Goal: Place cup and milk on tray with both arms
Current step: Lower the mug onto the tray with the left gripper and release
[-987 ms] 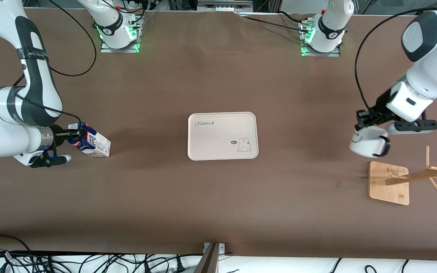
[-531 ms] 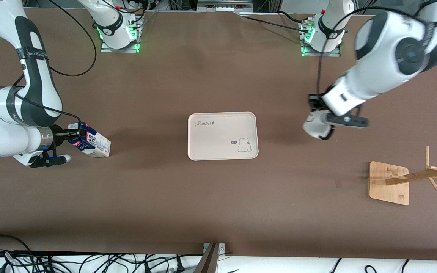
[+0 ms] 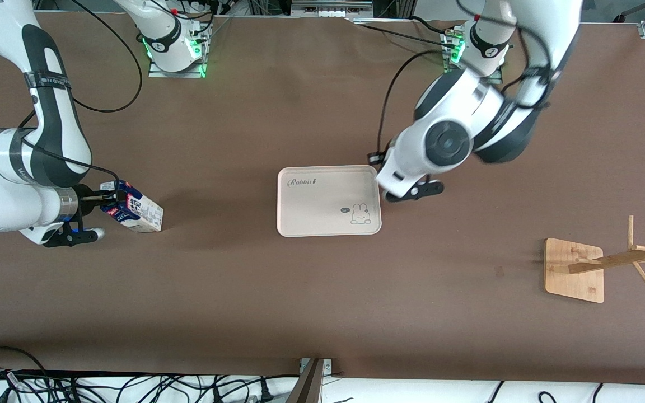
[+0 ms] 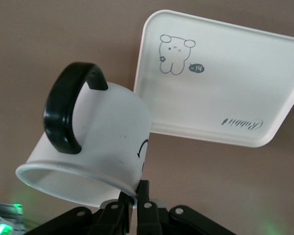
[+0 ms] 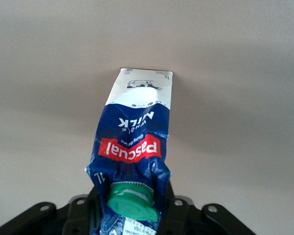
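Note:
The cream tray [image 3: 322, 201] lies mid-table. My left gripper [image 4: 137, 190] is shut on the rim of the white cup [image 4: 98, 142] and holds it tilted in the air, black handle up, just beside the tray's bunny end [image 4: 225, 83]. In the front view the left wrist [image 3: 406, 162] hides the cup at the tray's edge toward the left arm's end. My right gripper [image 3: 104, 202] is closing on the gable top of the milk carton [image 3: 139, 211], which leans on the table toward the right arm's end. The right wrist view shows the carton [image 5: 134, 142] with its green cap [image 5: 132, 199].
A wooden rack [image 3: 574, 270] with slanted pegs stands toward the left arm's end, nearer to the front camera than the tray. Cables [image 3: 132, 386] run along the table's front edge.
My left arm has swung with the cup from near the wooden rack to the tray's edge. The right arm and the milk carton have not moved.

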Tool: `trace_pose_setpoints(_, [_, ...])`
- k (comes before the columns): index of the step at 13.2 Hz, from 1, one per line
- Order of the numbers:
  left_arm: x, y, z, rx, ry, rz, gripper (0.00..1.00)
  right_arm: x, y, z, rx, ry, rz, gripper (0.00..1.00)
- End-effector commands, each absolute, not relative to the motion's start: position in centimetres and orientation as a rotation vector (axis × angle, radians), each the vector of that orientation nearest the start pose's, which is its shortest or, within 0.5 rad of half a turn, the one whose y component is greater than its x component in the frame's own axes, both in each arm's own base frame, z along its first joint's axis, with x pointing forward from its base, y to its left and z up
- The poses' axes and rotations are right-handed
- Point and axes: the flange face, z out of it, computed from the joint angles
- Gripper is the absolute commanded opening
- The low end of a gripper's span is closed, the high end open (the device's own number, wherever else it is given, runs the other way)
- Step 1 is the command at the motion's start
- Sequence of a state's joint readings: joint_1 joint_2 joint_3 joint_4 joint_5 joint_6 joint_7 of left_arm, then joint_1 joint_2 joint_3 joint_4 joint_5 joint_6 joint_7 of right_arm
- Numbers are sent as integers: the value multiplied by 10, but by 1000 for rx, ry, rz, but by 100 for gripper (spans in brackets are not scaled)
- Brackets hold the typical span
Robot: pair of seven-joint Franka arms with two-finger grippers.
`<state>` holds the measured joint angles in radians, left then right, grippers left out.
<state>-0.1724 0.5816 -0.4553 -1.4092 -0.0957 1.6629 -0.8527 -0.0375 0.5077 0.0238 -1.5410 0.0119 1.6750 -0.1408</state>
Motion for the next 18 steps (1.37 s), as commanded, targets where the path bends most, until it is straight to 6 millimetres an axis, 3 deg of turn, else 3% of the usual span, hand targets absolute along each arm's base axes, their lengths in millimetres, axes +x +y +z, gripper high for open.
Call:
trace_pose_setpoints(1, [597, -383, 340, -3075, -530, 753, 0, 645, -16, 329, -3025, -216, 591, 42])
trace_pose_setpoints(3, [587, -404, 300, -3040, -540, 809, 0, 645, -15, 329, -3024, -215, 590, 42])
trace_pose_setpoints(6, [577, -432, 263, -3030, -620, 795, 0, 643, -12, 337, -3021, -212, 595, 42])
trace_pose_setpoints(11, [569, -439, 237, -2985, -631, 806, 0, 624, -1, 395, -3003, -227, 634, 42])
trace_pose_setpoints(12, [568, -439, 235, -2981, -626, 803, 5, 620, 1, 405, -2999, -228, 637, 42])
trace_pose_setpoints(13, [570, -436, 233, -2981, -617, 796, 74, 618, 7, 413, -2996, -239, 630, 42])
trace_pose_setpoints(14, [575, -429, 233, -2973, -604, 748, 100, 615, 27, 423, -2990, -290, 610, 42])
trace_pose_setpoints(18, [578, -424, 236, -2974, -601, 733, 100, 614, 89, 441, -2977, -242, 511, 42])
